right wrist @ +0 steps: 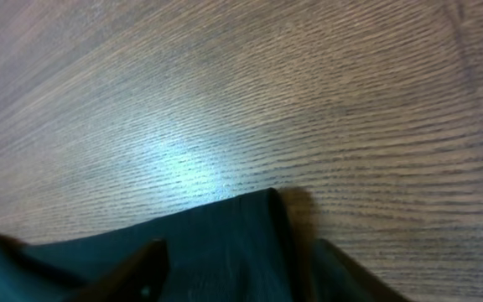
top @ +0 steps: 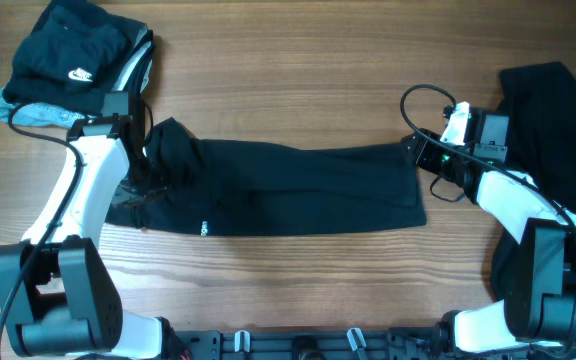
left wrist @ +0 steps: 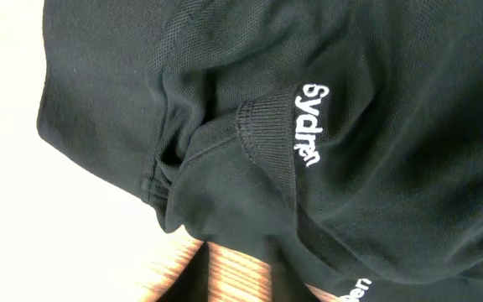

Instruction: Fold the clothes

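Left wrist: black garment (left wrist: pixel 376 193) fills your lens, ribbed band (left wrist: pixel 267 143) and white lettering (left wrist: pixel 310 126) up close. Fingers lost against dark fabric, so you cannot tell left gripper's state.

Right wrist: right gripper (right wrist: pixel 237 247) spread wide, garment corner lying between fingers, table (right wrist: pixel 225 101) beyond.

Overhead: you see black garment stretched long across table centre. Left gripper (top: pixel 138 165) over its left end, right gripper at upper right corner. Swoosh pile (top: pixel 68 50) far left, grey-blue piece (top: pixel 28 112) beneath it. Second black garment (top: pixel 558 120) far right.

Even bright light, glare on table (right wrist: pixel 183 164), wrist views perhaps soft
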`<state>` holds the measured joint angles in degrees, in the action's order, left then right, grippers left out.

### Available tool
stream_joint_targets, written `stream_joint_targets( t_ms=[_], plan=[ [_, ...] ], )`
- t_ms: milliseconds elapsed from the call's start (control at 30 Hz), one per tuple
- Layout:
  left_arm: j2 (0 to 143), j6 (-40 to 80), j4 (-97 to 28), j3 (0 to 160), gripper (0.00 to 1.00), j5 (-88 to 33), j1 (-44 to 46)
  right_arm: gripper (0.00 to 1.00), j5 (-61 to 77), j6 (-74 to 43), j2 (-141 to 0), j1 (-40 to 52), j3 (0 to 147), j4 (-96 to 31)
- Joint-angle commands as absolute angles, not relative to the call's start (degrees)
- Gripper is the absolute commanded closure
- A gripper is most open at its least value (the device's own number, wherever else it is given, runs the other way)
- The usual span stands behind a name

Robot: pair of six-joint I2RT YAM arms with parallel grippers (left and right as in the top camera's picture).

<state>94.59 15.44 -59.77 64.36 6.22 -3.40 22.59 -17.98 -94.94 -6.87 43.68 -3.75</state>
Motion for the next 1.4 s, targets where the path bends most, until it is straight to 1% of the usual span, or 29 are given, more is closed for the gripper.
stream_joint_targets(
  t_ms=[0,33,67,100,133,167,233,267,300,333,500,533,567,600,633,667,733,767,800,833,867,933,967,1033,1233,1267,1300,1333,1367],
  plan=[
    [93.2,15.9,-60.2,65.3,0.67,7.1,-3.7,0.41,28.8,-18.0,-92.9,-7.2,44.7,-6.3],
    [93.2,15.9,-60.8,65.3,0.66,7.1,-3.7,0.45,30.7,-18.2,-90.5,-7.1,44.7,-10.2],
    [93.2,15.9,-61.5,65.3,0.52,7.1,-3.8,0.46,32.4,-17.9,-88.1,-7.1,44.7,-15.5],
    [93.2,15.9,-61.6,65.3,0.45,7.1,-3.8,0.46,32.7,-17.7,-86.9,-7.0,44.7,-18.5],
    [93.2,15.9,-61.5,65.3,0.41,7.1,-3.8,0.47,33.1,-16.4,-86.0,-6.9,44.7,-21.3],
    [93.2,15.9,-60.4,64.8,0.41,5.8,-3.8,0.47,33.5,-15.0,-85.6,-5.6,44.7,-26.9],
    [93.8,15.8,-57.8,63.8,0.41,5.5,-3.8,0.47,33.3,-14.2,-85.7,-3.8,44.5,-29.7],
    [94.3,15.7,-55.4,62.9,0.53,5.7,-3.8,0.47,32.9,-13.7,-85.7,-2.2,44.5,-30.4],
    [94.9,15.7,-54.1,62.7,0.84,5.7,-3.8,0.47,32.8,-13.7,-85.7,-1.3,44.5,-30.4],
    [95.1,15.7,-53.6,62.7,0.96,5.6,-3.8,0.47,32.8,-13.7,-85.7,-0.5,44.5,-30.2],
    [95.3,17.0,-49.4,62.7,0.96,5.0,-3.8,0.47,28.3,-13.4,-86.0,2.3,44.5,-30.1],
    [95.3,16.9,-50.6,62.7,0.88,6.9,-4.1,0.43,26.8,-13.5,-86.0,2.3,44.5,-30.5],
    [95.4,17.0,-50.5,62.7,0.83,6.9,-4.3,0.46,24.1,-15.9,-86.0,2.3,44.5,-30.7],
    [95.4,17.0,-50.3,62.7,0.83,5.8,-4.4,0.52,20.6,-18.8,-86.0,2.1,44.5,-30.7],
    [95.4,17.0,-49.9,62.7,0.84,4.5,-4.4,0.54,18.6,-21.5,-85.9,1.3,44.6,-30.4],
    [95.4,17.0,-49.0,62.7,0.84,2.5,-4.4,0.53,19.9,-20.9,-85.9,-1.2,45.2,-29.7],
    [95.4,17.0,-47.4,62.7,0.83,-1.5,-4.3,0.38,24.0,-17.2,-85.8,-7.8,47.5,-32.2],
    [95.4,16.9,-47.3,62.7,0.70,-3.5,-4.4,0.23,26.0,-13.8,-85.8,-13.0,47.9,-33.8],
    [95.4,16.9,-47.4,62.7,0.52,-3.7,-4.4,0.20,26.0,-13.7,-86.0,-15.0,47.9,-34.9],
    [95.4,16.8,-47.5,62.7,0.42,-3.7,-4.4,0.15,25.9,-13.5,-86.3,-15.8,47.4,-35.2],
    [95.4,16.7,-47.7,62.7,0.36,-3.7,-4.4,0.15,25.2,-13.4,-87.0,-15.9,46.6,-35.0],
    [95.4,16.5,-48.4,62.7,0.36,-4.9,-4.4,0.16,25.5,-12.5,-89.7,-15.9,45.5,-34.7],
    [94.6,14.6,-49.2,62.7,0.35,-8.9,-4.4,0.22,30.6,-9.4,-92.1,-15.7,45.5,-34.7],
    [91.9,13.7,-49.3,62.7,0.33,-13.8,-4.4,0.32,34.6,-6.8,-95.1,-15.1,45.5,-34.6],
    [75.4,13.6,-50.0,62.7,0.26,-13.9,-4.4,0.43,35.1,-5.4,-103.0,-10.9,45.4,-33.0],
    [72.7,13.5,-49.9,62.7,0.25,-13.9,-4.4,0.50,35.0,-4.8,-103.3,-10.0,45.4,-32.8],
    [69.8,12.8,-49.9,62.7,0.25,-13.9,-4.4,0.60,35.0,-4.7,-103.3,-9.5,45.4,-32.6],
    [67.5,12.4,-50.0,62.7,0.25,-13.9,-4.4,0.75,35.0,-4.7,-103.3,-9.6,45.4,-32.1],
    [65.4,12.4,-50.0,62.7,0.24,-13.9,-4.4,0.84,32.8,-5.8,-103.2,-10.1,45.9,-32.3]
  ],
)
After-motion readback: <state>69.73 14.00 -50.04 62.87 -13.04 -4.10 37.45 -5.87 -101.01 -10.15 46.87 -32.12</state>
